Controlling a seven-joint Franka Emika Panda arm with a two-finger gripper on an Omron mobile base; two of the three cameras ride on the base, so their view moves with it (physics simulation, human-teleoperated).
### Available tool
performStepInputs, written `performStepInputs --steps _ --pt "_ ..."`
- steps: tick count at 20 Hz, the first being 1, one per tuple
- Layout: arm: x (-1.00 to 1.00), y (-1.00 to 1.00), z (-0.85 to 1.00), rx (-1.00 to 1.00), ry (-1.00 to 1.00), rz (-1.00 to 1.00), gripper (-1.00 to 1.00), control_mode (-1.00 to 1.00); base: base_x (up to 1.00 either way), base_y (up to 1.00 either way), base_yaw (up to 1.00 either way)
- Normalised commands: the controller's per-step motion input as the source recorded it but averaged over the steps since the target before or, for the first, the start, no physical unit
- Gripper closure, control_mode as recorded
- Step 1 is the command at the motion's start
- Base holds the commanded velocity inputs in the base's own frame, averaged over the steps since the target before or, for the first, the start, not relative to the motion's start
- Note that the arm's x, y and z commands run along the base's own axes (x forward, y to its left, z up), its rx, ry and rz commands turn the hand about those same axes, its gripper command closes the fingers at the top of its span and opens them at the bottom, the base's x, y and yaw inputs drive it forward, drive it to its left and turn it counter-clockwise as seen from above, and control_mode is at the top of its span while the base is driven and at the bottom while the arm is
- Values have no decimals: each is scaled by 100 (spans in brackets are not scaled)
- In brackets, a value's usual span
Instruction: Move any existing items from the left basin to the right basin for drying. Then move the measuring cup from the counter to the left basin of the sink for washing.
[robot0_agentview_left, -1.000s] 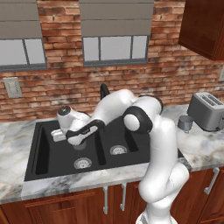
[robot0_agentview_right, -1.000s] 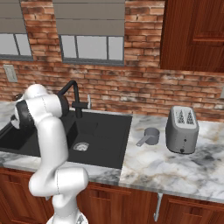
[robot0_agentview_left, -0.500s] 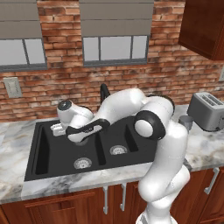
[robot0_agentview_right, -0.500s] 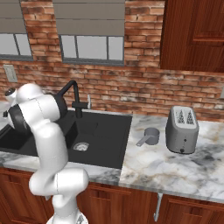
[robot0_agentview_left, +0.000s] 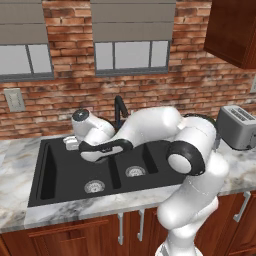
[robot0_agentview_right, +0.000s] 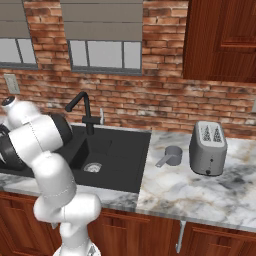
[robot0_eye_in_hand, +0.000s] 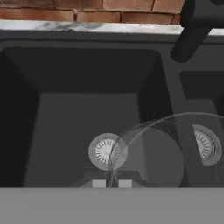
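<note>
My gripper (robot0_eye_in_hand: 112, 183) pinches a transparent glass bowl's (robot0_eye_in_hand: 151, 148) thin rim: slippery, fragile, light; hold stays at rim.

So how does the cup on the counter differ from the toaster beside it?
The toaster is tall and boxy; the cup is low and round. The toaster has two slots on top; the cup is open-topped, with a handle pointing toward the sink. The cup stands nearer the sink, the toaster further right. Both are grey, upright on the counter, and apart from each other.
</note>
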Motion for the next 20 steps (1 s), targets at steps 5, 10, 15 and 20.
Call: performStepInputs --steps 5,10,15,20 --pt "-20 -33 40 4 0 -6 100 -100 0 0 0" --pt "-30 -34 40 5 -2 -6 100 -100 0 0 0" --pt "-29 -35 28 5 0 -6 100 -100 0 0 0" --pt "-31 -39 13 4 0 -7 100 -100 0 0 0"
